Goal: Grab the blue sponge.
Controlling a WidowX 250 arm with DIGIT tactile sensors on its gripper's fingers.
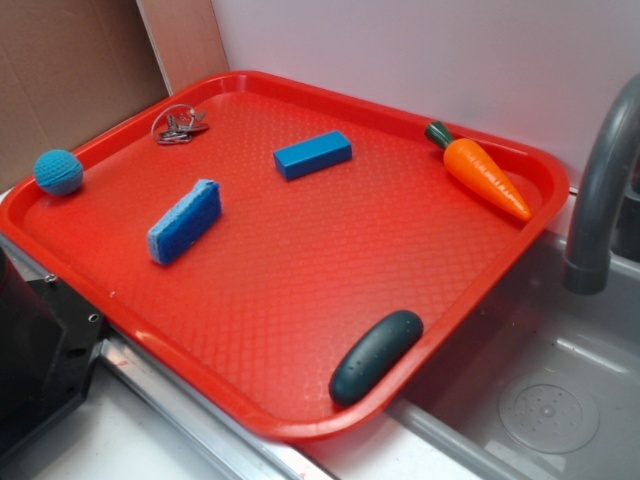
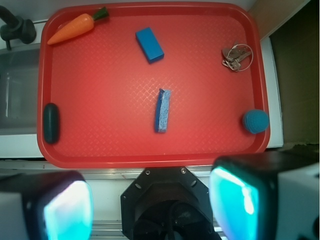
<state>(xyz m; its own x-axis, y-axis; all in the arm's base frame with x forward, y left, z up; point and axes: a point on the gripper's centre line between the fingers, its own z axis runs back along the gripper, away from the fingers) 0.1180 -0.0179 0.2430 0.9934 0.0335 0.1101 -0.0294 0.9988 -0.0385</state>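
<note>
The blue sponge (image 1: 185,221) lies on the red tray (image 1: 300,300) at its left side, with its pale porous layer along one long edge. In the wrist view the sponge (image 2: 162,110) stands on edge near the tray's middle (image 2: 100,100). My gripper (image 2: 152,205) is open and empty. Its two teal-padded fingers (image 2: 67,210) show at the bottom of the wrist view, high above the robot base and short of the tray's near rim. The gripper does not show in the exterior view.
A solid blue block (image 1: 313,154), a toy carrot (image 1: 480,170), a key ring (image 1: 180,125), a teal crocheted ball (image 1: 58,172) and a dark green oval piece (image 1: 376,356) also lie on the tray. A grey faucet (image 1: 600,190) and sink basin (image 1: 550,400) are at the right.
</note>
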